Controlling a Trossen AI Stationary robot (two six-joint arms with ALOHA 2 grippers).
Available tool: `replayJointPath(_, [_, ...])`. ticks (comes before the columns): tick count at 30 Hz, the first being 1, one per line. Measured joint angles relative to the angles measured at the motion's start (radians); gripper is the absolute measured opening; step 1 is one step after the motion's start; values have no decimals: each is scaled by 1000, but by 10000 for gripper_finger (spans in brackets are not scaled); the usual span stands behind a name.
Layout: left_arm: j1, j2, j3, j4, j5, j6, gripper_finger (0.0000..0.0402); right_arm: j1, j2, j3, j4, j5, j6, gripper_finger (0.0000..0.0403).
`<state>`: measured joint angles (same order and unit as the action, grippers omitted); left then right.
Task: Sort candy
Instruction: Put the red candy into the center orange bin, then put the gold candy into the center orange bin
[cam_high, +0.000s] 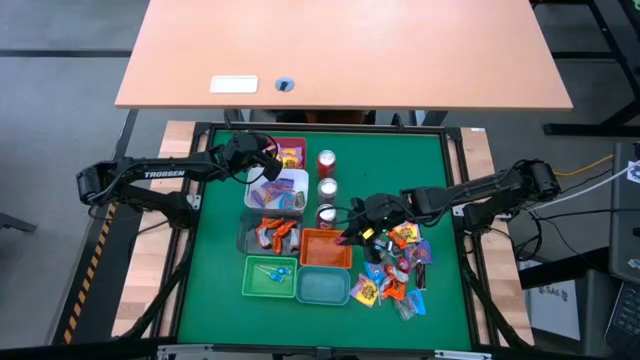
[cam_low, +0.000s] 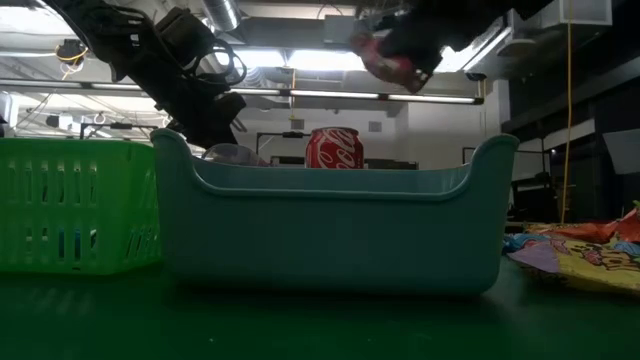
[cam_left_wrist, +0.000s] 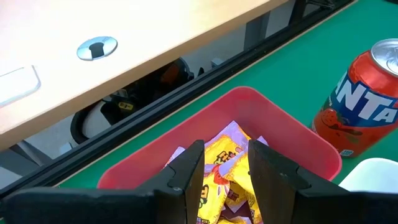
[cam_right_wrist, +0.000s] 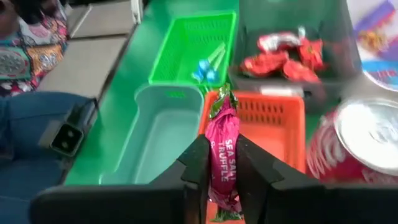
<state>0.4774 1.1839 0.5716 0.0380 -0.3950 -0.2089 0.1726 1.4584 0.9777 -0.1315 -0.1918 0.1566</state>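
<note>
My right gripper (cam_right_wrist: 222, 155) is shut on a pink-wrapped candy (cam_right_wrist: 222, 134) with a green twisted end, above the near edge of the orange bin (cam_high: 326, 248); it also shows as my right gripper (cam_high: 360, 232) in the high view. My left gripper (cam_left_wrist: 227, 168) hangs open over the red bin (cam_left_wrist: 292, 130), where yellow-wrapped candy (cam_left_wrist: 225, 157) lies between and below its fingers. A pile of mixed candy (cam_high: 400, 272) lies on the green mat at the right. My right gripper pinches the pink candy between its two fingers at the wrapper's lower half (cam_right_wrist: 222, 171). The candy lies along the fingers, and its green twisted end (cam_right_wrist: 221, 102) sticks out past the fingertips. The fingers slant down from the table's right side. The candy is lifted clear.
A white bin (cam_high: 280, 190), a dark bin with red candy (cam_high: 265, 235), a green bin with blue lollipops (cam_high: 270, 277) and a teal bin (cam_high: 322, 287) surround the orange one. Three cans (cam_high: 327, 188) stand in a row at the middle.
</note>
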Motion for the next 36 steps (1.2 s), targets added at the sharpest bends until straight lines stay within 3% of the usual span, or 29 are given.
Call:
replayJointPath(14, [-11,0,0,0,5,0,114,-3,84,-1,23,0,1,140])
replayJointPath(22, [-13,0,0,0,6,0,114,-12,83,-1,-42,0,2,141])
replayJointPath(26, [-13,0,0,0,7,0,114,-43,57,2,-131,-1,2,139])
replayJointPath(31, [-15,0,0,9,11,-58,114,-109,34,68,-369,0,0,139])
replayJointPath(36, [-23,0,0,24,54,-76,114,-172,34,131,-631,97,-55,139])
